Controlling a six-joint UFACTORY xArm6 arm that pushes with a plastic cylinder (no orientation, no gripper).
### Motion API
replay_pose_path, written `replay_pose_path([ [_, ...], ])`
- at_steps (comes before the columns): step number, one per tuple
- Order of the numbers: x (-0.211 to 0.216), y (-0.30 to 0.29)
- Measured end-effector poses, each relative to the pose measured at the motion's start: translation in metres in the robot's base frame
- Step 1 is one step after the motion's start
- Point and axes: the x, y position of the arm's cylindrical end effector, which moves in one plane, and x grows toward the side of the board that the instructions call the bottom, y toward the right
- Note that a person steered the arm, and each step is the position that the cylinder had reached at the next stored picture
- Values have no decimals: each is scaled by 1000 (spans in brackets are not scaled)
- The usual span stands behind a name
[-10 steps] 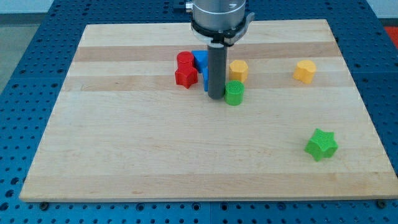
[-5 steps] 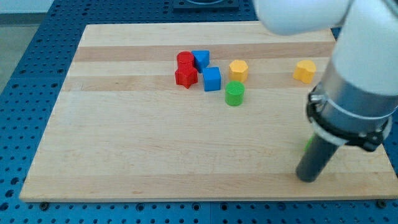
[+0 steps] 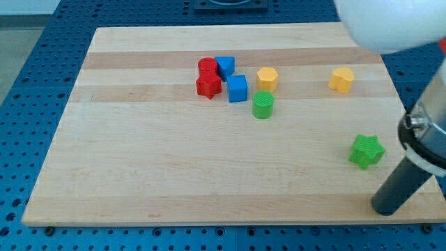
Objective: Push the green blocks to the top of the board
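Observation:
A green cylinder stands near the board's middle, just below a blue cube and a yellow block. A green star block lies at the view's lower right. My tip rests near the board's bottom right edge, below and slightly right of the green star, apart from it. The dark rod slants up to the view's right, where the arm's body fills the edge.
Two red blocks and a second blue block cluster left of the blue cube. Another yellow block sits at the upper right. The wooden board lies on a blue perforated table.
My tip moved from beside the green cylinder to the lower right, past the green star, which has shifted slightly right and up. The other blocks have not moved.

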Motion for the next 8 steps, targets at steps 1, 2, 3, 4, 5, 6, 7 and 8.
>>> replay_pose_path([
  [1, -33, 0],
  [2, -65, 0],
  [3, -90, -3],
  [4, -114, -23],
  [5, -148, -54],
  [6, -179, -74],
  [7, -160, -52],
  [8, -138, 3],
])
